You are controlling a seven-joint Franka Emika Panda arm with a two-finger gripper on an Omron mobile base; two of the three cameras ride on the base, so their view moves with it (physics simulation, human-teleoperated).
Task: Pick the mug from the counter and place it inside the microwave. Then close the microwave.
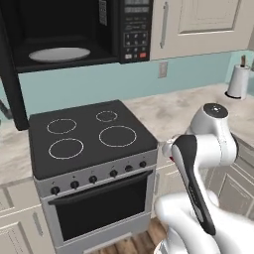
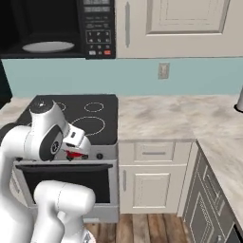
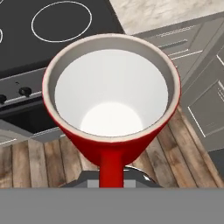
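The red mug (image 3: 111, 131) with a white inside looms close in the hand view, its handle pointing toward the camera. It hangs over the stove's front edge and the wood floor. My gripper (image 2: 72, 153) is shut on the mug, of which a sliver of red (image 2: 73, 154) shows under the hand in front of the oven. From the left, the same red sliver of mug (image 1: 171, 159) peeks out beside the wrist. The microwave (image 1: 136, 30) hangs above the stove with its door (image 1: 10, 79) swung open to the left and its white plate (image 1: 59, 54) showing. The counter (image 2: 156, 118) lies to the right.
A black stovetop (image 1: 89, 134) with ring burners sits below the microwave, with oven knobs (image 1: 93, 179) along its front. A paper towel roll (image 1: 239, 82) stands at the counter's far right. Cream cabinets (image 2: 152, 185) and a wood floor (image 3: 39, 162) lie below.
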